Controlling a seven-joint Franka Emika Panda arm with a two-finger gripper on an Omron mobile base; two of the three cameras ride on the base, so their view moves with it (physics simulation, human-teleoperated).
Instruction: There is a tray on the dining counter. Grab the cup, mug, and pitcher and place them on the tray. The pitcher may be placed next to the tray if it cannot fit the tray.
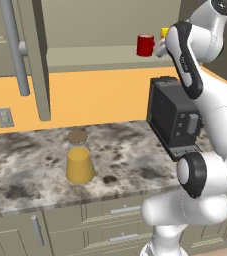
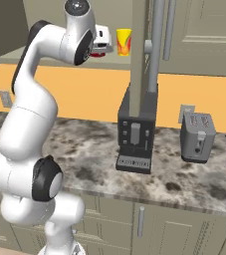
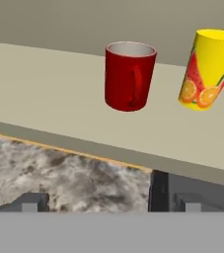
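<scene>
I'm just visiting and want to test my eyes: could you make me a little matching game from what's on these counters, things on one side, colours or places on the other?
Things:
1. mug
2. cup
3. pitcher
4. toaster

Descriptions:
A. grey, near the wall socket
B. yellow with fruit pictures
C. holds orange liquid, brown lid
D. plain red, handle facing the hand camera

Pairs: 1-D, 2-B, 3-C, 4-A

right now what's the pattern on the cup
Yellow cup with watermelon and orange slices printed on its side; the hand view shows it best.
</scene>
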